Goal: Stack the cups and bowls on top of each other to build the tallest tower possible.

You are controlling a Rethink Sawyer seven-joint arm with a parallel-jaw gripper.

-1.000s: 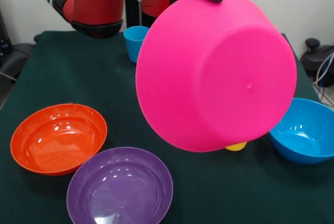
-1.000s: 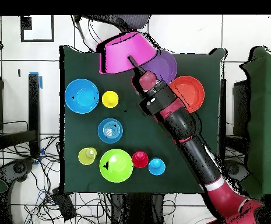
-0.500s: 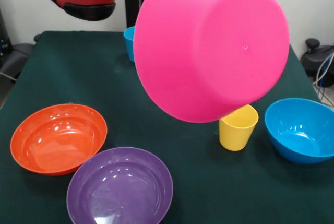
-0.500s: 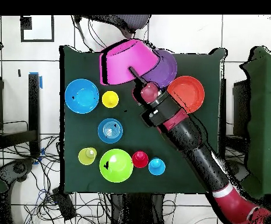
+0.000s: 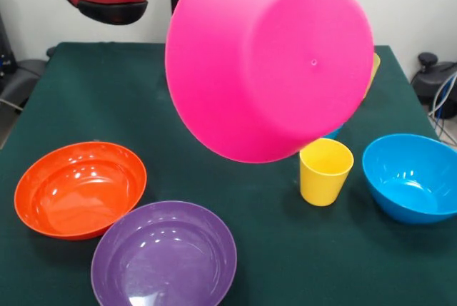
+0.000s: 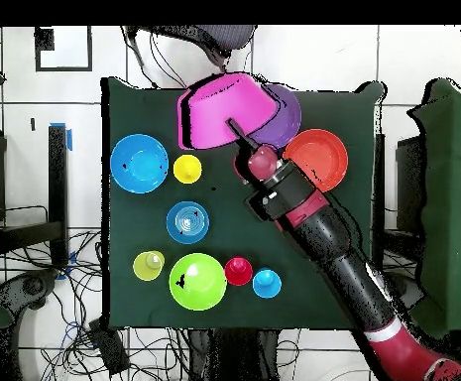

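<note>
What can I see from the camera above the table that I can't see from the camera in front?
Only the overhead view shows the green bowl, the red cup, the blue cup, and the whole red and black arm with its gripper on the pink bowl's rim. Only the front view shows the pink bowl's underside facing the camera. Both show the pink bowl held tilted in the air, the orange bowl, the purple bowl and the yellow cup.

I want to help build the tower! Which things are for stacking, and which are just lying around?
For stacking: pink bowl in the end effector, orange bowl, purple bowl, green bowl, big blue bowl, small blue bowl, yellow cup, pale yellow cup, red cup, blue cup.

Just lying about: cables on the floor, blue tape.
</note>
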